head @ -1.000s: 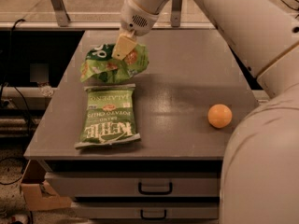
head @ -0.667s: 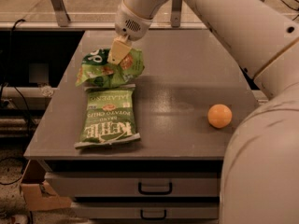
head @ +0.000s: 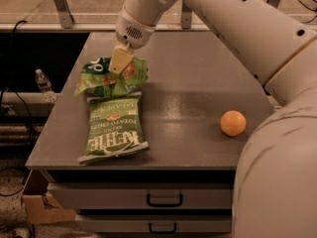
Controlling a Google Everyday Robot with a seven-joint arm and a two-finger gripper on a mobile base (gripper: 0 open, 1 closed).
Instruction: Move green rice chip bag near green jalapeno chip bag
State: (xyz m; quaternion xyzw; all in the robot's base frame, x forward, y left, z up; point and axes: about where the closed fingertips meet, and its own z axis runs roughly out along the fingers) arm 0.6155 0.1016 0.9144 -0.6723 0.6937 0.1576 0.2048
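The green rice chip bag (head: 111,78) is small, wrinkly and dark green, and lies at the left of the grey table (head: 198,83). Its near edge touches or overlaps the far end of the green jalapeno chip bag (head: 113,130), a larger flat light green "Kettle" bag lying lengthwise toward the front edge. My gripper (head: 120,59) comes down from the white arm onto the top middle of the rice chip bag. Its tan fingertip (head: 120,58) rests against the bag.
An orange ball (head: 233,123) sits at the table's right front. Drawers (head: 163,200) are below the table front. A water bottle (head: 43,83) stands off the left side. My white arm (head: 277,148) fills the right foreground.
The gripper and the rice chip bag have moved left and slightly toward the front, bringing the bag down against the far end of the jalapeno bag.
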